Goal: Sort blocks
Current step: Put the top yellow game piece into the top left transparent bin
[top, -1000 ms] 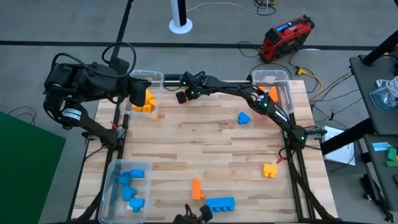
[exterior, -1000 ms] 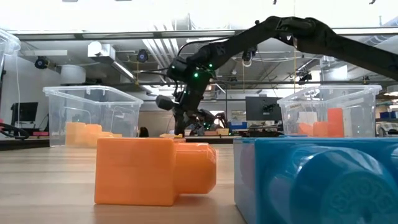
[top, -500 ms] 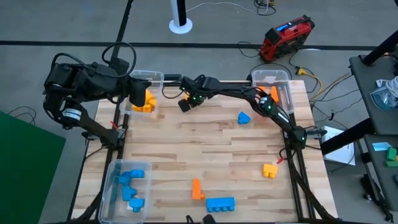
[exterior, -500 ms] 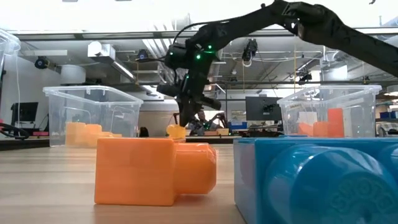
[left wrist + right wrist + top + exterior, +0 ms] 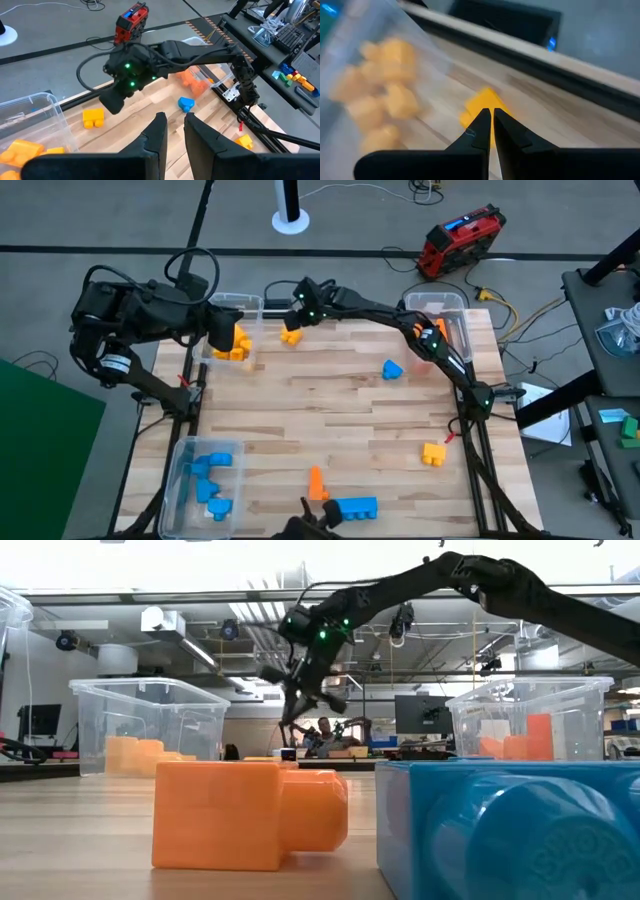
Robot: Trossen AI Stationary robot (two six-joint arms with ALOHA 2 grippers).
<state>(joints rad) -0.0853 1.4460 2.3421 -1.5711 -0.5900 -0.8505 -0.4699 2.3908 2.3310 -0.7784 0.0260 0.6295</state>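
A yellow block [image 5: 291,335] lies on the table beside the far-left bin [image 5: 243,302], which holds several yellow blocks. My right gripper [image 5: 298,317] hangs just above and beyond that block, shut, with nothing between its fingers [image 5: 492,117]; the block [image 5: 481,107] shows past the fingertips. My left gripper [image 5: 175,120] waits above the far-left bin, open and holding nothing. Loose on the table are a blue block [image 5: 391,369], a yellow block [image 5: 433,453], an orange block [image 5: 317,483] and a long blue block [image 5: 354,507].
A far-right bin [image 5: 452,302] holds orange blocks, and a near-left bin [image 5: 180,470] holds blue blocks. The right arm [image 5: 380,315] stretches along the table's far edge. In the low view the orange block [image 5: 250,815] and the blue block [image 5: 510,830] fill the foreground.
My right gripper has risen and drawn back toward the table's far edge. The yellow block, which was at its fingertips half a second ago, now lies uncovered on the table beside the far-left bin.
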